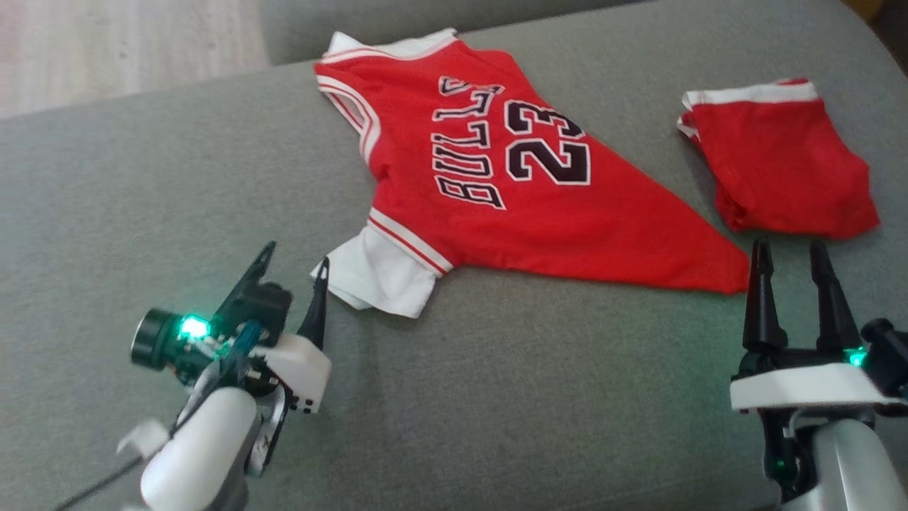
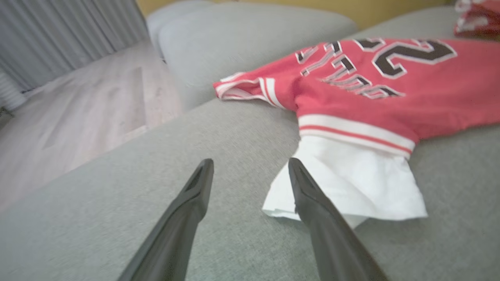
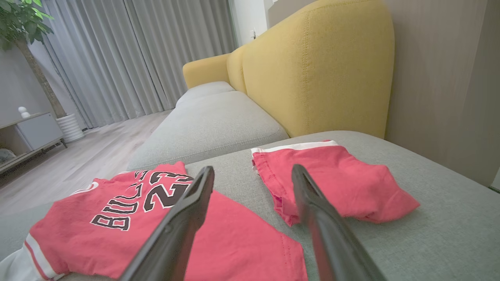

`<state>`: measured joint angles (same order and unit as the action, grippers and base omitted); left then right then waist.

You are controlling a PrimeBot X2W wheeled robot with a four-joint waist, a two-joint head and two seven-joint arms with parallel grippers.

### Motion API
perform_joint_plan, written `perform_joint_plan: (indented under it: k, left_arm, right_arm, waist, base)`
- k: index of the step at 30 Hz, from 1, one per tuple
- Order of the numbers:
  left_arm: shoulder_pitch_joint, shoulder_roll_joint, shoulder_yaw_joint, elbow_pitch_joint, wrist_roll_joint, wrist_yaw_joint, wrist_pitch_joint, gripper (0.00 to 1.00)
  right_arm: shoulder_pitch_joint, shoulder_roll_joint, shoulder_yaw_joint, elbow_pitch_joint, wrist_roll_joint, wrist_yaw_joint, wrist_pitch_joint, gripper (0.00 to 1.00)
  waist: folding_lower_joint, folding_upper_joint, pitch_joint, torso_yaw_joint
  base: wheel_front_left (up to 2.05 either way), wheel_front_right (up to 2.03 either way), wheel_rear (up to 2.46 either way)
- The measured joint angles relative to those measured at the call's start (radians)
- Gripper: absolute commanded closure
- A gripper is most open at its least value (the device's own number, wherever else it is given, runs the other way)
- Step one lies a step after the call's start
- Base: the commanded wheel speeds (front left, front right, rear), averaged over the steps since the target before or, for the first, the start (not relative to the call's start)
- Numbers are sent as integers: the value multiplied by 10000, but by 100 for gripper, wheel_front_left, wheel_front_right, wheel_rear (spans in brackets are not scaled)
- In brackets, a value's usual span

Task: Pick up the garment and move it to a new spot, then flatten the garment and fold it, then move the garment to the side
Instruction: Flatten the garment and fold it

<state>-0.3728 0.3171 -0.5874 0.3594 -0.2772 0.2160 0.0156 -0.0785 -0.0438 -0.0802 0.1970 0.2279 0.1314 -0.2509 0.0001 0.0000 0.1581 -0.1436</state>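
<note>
Garment (image 1: pixel 539 220) (image 2: pixel 449 101) (image 3: pixel 78 242): a red sleeveless jersey printed "BULLS 23" is lying spread, print side up, on the grey sofa cushion (image 1: pixel 496 397). A white inner sleeve (image 1: pixel 379 273) (image 2: pixel 351 183) is protruding from the armhole nearest the robot. The opposite end of the jersey is tapering to a point toward the robot's right.

Left gripper (image 1: pixel 298 254) (image 2: pixel 250 162): the fingers are standing spread apart and are holding nothing. The gripper is hovering just beside the white inner sleeve. In the left wrist view one finger is overlapping the sleeve's edge; whether it is touching the cloth cannot be told.

Right gripper (image 1: pixel 789 246) (image 3: pixel 252 168): the fingers are standing spread apart and are gripping nothing. The gripper is pointing at the strip of bare cushion between the jersey's tapered corner and a folded pair of red shorts (image 1: pixel 780 170) (image 3: pixel 343 179). The tapered corner is lying just beside its left finger in the head view.

The red shorts, with a white waistband, are resting on the same cushion, apart from the jersey, on the robot's right.

A yellow backrest (image 3: pixel 312 66) is rising behind the cushion. A pale wooden floor (image 2: pixel 78 117) and grey curtains (image 3: pixel 136 58) are showing beyond the sofa.
</note>
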Motion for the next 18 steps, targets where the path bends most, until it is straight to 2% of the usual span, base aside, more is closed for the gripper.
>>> perform_joint_plan:
  k: [5, 12, 17, 18]
  left_arm:
    - [-782, 31, -368, 1154, 75, -596, 903, 0]
    - [-1511, 29, -656, 2247, 173, -1039, 1340, 0]
    - [-1876, 17, -920, 2568, 132, -1687, 1632, 0]
    - [-1924, 15, -955, 2598, 96, -1808, 1741, 7]
  right_arm:
    - [-218, 0, 121, -77, 127, 0, 0, 0]
    - [-343, 0, 163, -75, 288, 0, 0, 0]
    - [-344, 0, 148, -71, 364, 0, 0, 0]
    - [-344, 0, 146, -69, 364, 0, 0, 0]
  waist:
    - [1, 0, 375, -281]
    - [1, 0, 742, -668]
    - [0, 0, 819, -850]
    - [-1, 0, 812, -868]
  base:
    - [0, 0, 0]
    - [0, 0, 0]
    - [0, 0, 0]
    - [0, 0, 0]
